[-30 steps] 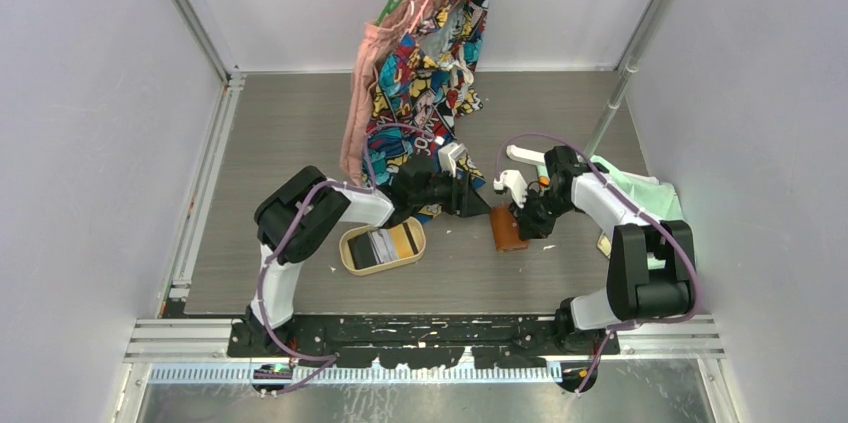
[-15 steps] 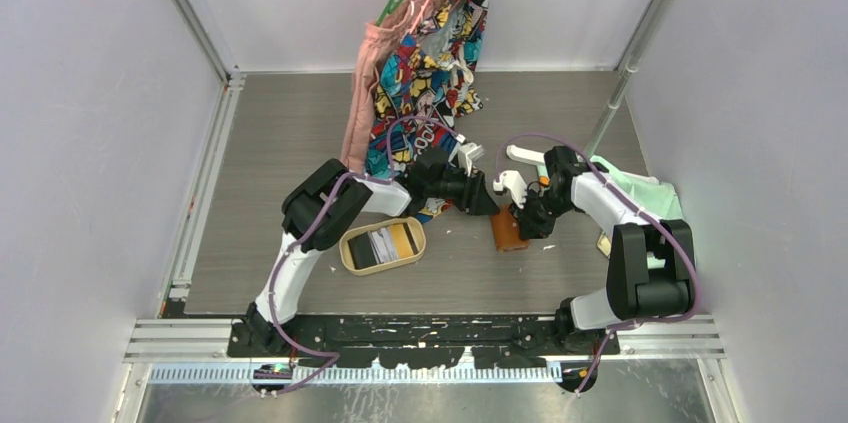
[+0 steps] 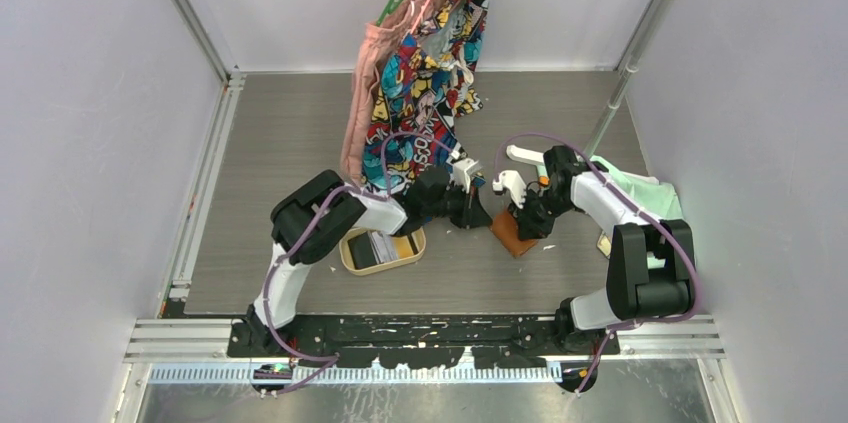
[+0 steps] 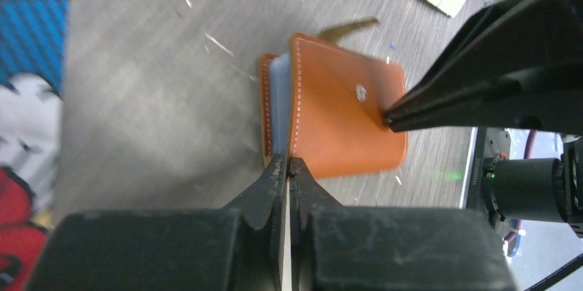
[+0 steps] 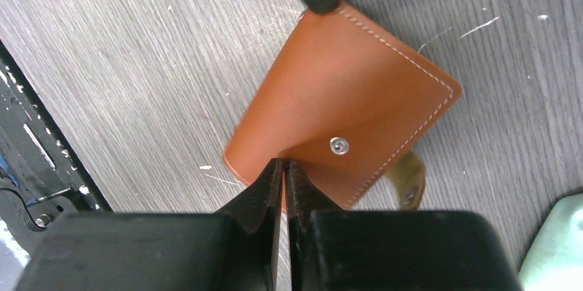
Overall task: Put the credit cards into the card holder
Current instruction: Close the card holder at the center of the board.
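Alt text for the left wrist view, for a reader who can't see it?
A tan leather card holder is pinched at its near edge by the left tool, while the right tool grips its edge beside the snap button. Grey wood-grain table lies beneath.

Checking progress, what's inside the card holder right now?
A pale grey-blue edge shows between the leather flaps of the card holder; its folded cover hides the slots and whatever they hold.

Grey wood-grain tabletop point(image 3: 280, 143): oval wooden tray point(image 3: 346, 255) left of centre, tan card holder point(image 3: 512, 235) at centre, mint-green cloth point(image 3: 645, 195) at the right edge.
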